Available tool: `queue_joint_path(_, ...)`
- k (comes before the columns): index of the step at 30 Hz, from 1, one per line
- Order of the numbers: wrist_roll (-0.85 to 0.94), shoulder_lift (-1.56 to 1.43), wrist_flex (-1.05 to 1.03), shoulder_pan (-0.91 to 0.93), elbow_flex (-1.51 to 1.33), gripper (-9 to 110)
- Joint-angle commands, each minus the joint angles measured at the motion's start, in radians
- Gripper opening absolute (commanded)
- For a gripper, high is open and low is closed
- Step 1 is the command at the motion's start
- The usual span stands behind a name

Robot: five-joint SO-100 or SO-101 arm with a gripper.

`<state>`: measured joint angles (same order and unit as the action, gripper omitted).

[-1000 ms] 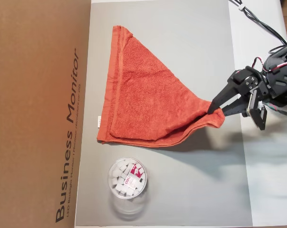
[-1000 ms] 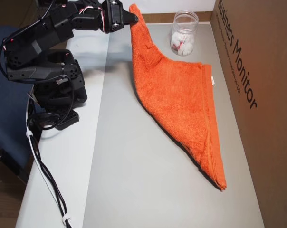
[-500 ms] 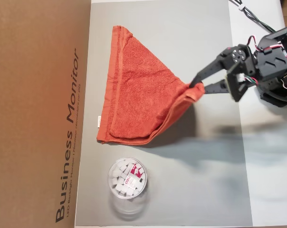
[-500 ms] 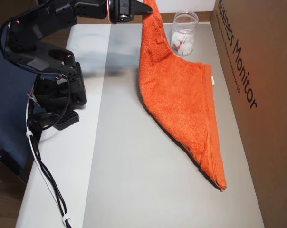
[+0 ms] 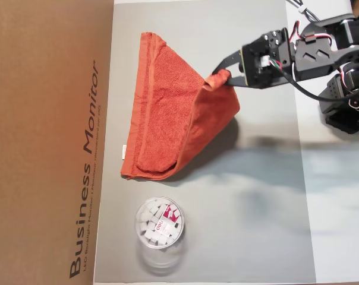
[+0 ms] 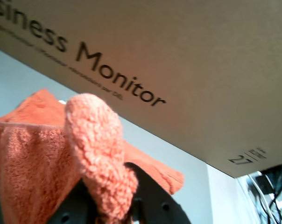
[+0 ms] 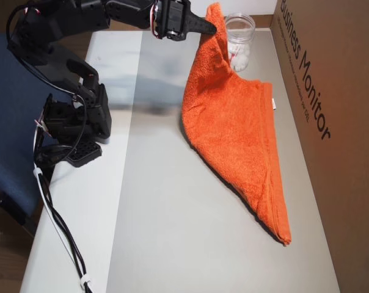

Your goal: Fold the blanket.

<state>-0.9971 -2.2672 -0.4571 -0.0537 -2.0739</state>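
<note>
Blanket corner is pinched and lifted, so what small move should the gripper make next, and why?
Probably carry the corner further toward the cardboard box. The gripper is shut on one corner of the blanket, which hangs raised above the mat, while the opposite hemmed edge lies flat beside the box. Taking the held corner over to that edge before lowering it should complete the fold.

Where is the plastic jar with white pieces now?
In an overhead view, the jar stands on the grey mat, just below the blanket and beside the cardboard box.

Cardboard box (image 5: 49,142) — clear plastic jar (image 5: 160,224) beside it.
</note>
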Motion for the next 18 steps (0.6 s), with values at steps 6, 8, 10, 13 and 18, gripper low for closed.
queue_joint_path(6, -0.052, 0.141, 0.015, 0.092, 0.232, 0)
queue_joint_path(8, -0.064, 0.176, 0.015, 0.115, 0.272, 0)
queue_joint_path(10, -0.074, 0.21, 0.015, 0.138, 0.307, 0)
queue_joint_path(13, -0.087, 0.258, 0.015, 0.169, 0.36, 0)
queue_joint_path(18, -0.123, 0.328, 0.015, 0.218, 0.449, 0)
